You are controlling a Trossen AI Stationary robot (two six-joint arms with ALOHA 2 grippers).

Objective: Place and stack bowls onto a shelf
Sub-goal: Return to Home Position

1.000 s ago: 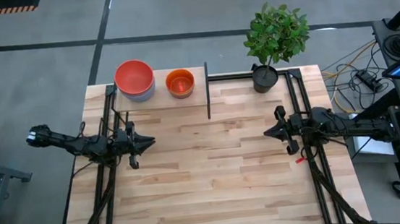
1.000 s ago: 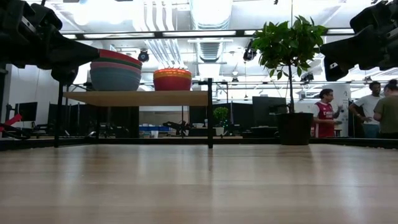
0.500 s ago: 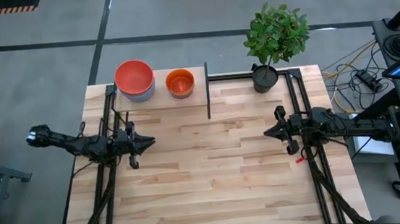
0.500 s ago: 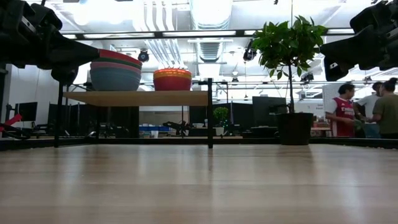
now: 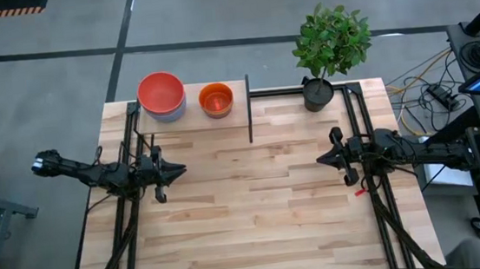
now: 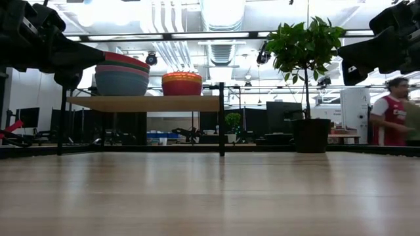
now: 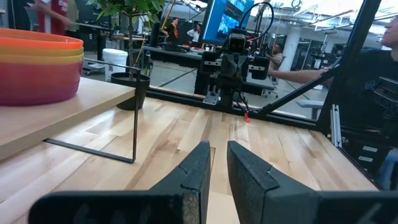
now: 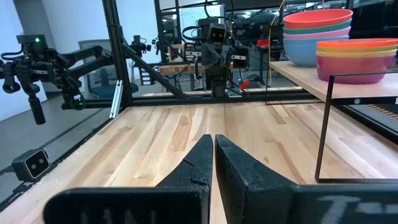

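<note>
Left gripper (image 5: 179, 168) and right gripper (image 5: 319, 158) are hovering level, facing each other; left fingers (image 7: 198, 168) are sitting narrowly parted, right fingers (image 8: 198, 163) pressed together.

One camera looks straight down, one level across the table (image 5: 255, 211); both see the shelf (image 6: 144, 103).
</note>
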